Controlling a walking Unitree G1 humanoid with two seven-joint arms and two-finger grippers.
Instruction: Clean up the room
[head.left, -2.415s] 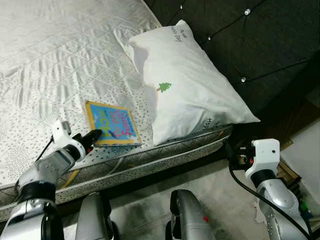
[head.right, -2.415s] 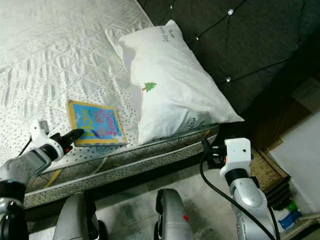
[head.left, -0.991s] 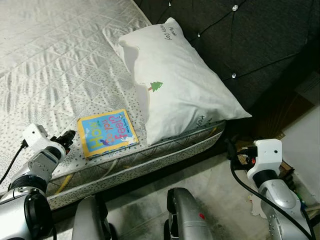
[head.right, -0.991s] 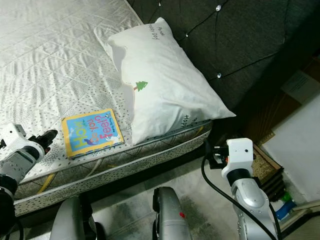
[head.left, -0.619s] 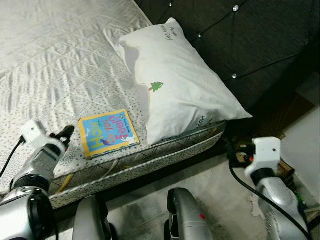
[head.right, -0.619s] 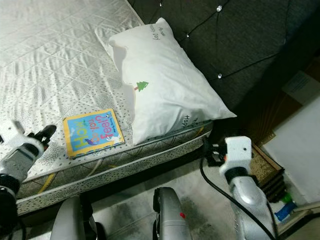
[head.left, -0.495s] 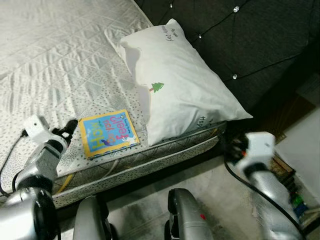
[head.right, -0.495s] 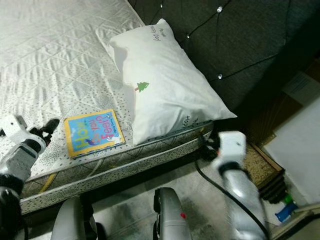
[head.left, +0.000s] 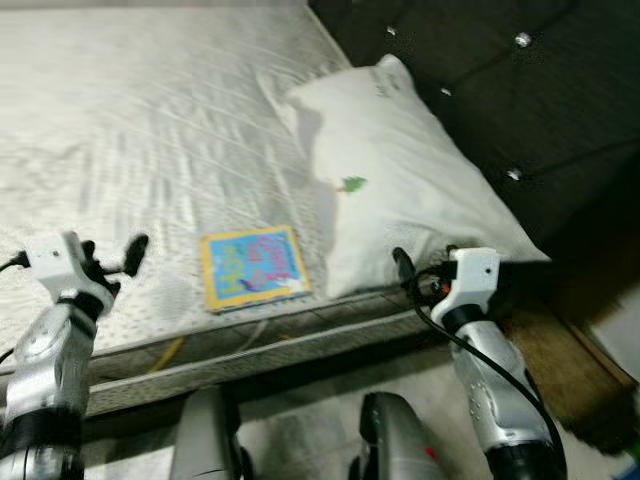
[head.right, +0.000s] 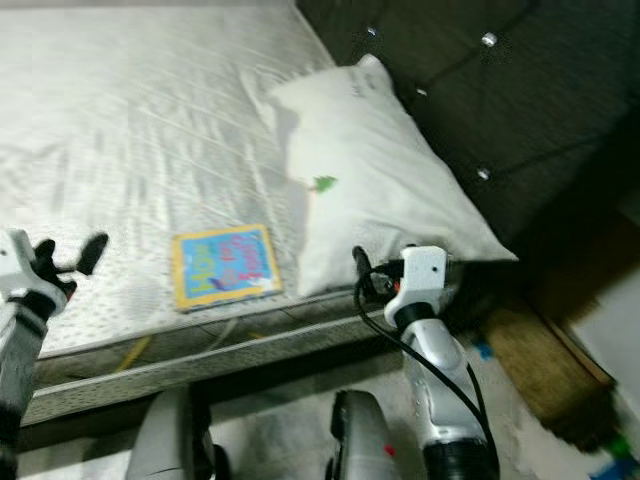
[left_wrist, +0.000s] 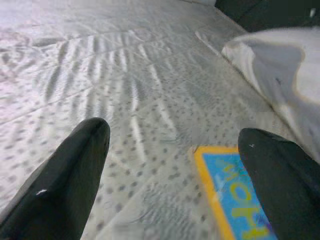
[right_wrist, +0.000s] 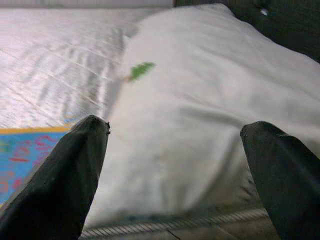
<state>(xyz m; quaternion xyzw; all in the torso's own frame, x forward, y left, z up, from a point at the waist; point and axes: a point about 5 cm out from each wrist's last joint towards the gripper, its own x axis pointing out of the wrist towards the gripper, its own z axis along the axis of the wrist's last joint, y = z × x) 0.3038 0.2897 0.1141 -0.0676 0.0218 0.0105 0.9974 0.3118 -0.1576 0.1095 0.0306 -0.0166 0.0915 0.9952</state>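
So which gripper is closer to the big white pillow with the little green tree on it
Right. The right gripper hangs at the near edge of the white pillow, fingers open toward it. The left gripper hovers open over the mattress to the left of the colourful book.

Book (head.left: 254, 267) lies on mattress (head.left: 150, 130), left of pillow (head.left: 400, 200).

I am in a home bedroom: before me lies a bed with a white quilted, speckled mattress (head.left: 150, 120), a plump white pillow with a small green tree print (head.left: 410, 200), and a dark tufted, button-studded headboard (head.left: 520, 90) behind it
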